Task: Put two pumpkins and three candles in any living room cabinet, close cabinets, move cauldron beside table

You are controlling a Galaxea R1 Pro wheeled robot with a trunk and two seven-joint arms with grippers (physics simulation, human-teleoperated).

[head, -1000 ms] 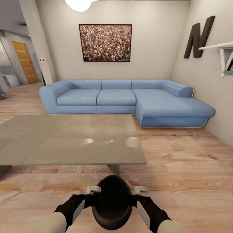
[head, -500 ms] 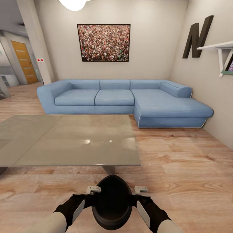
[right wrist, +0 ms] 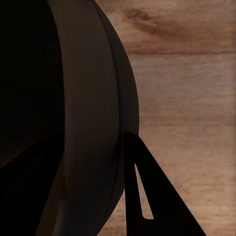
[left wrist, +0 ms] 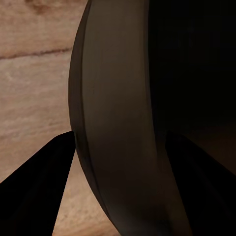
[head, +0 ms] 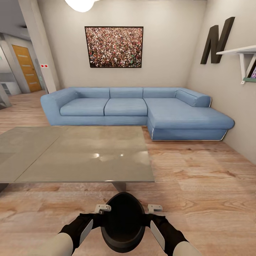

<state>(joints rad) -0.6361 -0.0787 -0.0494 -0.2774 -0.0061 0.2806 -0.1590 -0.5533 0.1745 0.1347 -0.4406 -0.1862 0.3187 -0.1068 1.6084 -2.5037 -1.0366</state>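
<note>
Head view: the round black cauldron (head: 123,222) with its dark hollow mouth facing up is held above the pale wooden plank floor (head: 199,185), clamped between both arms, the left gripper (head: 100,209) at its left rim and the right gripper (head: 153,209) at its right rim. Each claw is closed on the cauldron's wall, one finger inside and one outside, as the left wrist view shows with the dark curved rim (left wrist: 118,147) running between two black fingers (left wrist: 34,187); the right wrist view shows the same rim (right wrist: 93,123) beside a black finger (right wrist: 147,196). Just beyond the cauldron stands the low grey glossy table (head: 74,153), the cauldron near its front right corner. Behind the table a blue corner sofa (head: 135,110) sits against the wall under a framed speckled picture (head: 113,47).
</note>
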